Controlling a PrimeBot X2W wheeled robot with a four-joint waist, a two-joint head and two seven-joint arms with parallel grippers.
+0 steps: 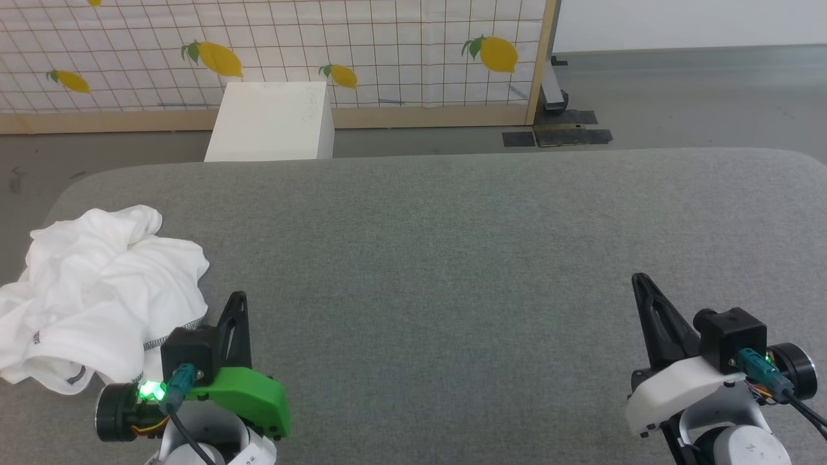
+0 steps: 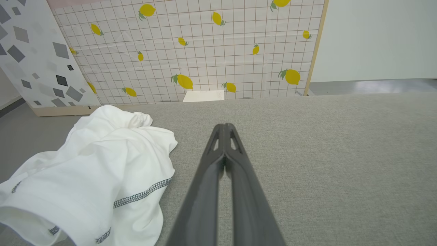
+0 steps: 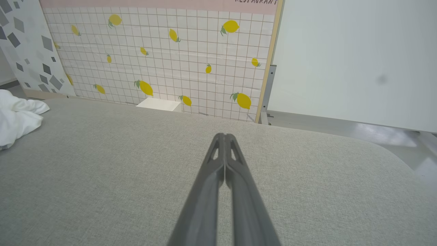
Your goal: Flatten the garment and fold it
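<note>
The garment (image 1: 97, 290), a white T-shirt with dark stitching along its hem, lies crumpled in a heap at the left end of the grey padded table (image 1: 452, 258). It also shows in the left wrist view as the garment (image 2: 95, 174), and its edge shows in the right wrist view as the garment (image 3: 17, 119). My left gripper (image 1: 239, 297) hovers just right of the heap, shut and empty, its tips pressed together (image 2: 224, 127). My right gripper (image 1: 639, 279) is far off at the table's right side, shut and empty too (image 3: 224, 136).
A white rigid box (image 1: 271, 123) stands on the floor behind the table's far edge. A lemon-print gridded panel (image 1: 291, 51) backs the scene, with a metal stand foot (image 1: 555, 97) at its right end. Grey floor lies beyond the table's rounded corners.
</note>
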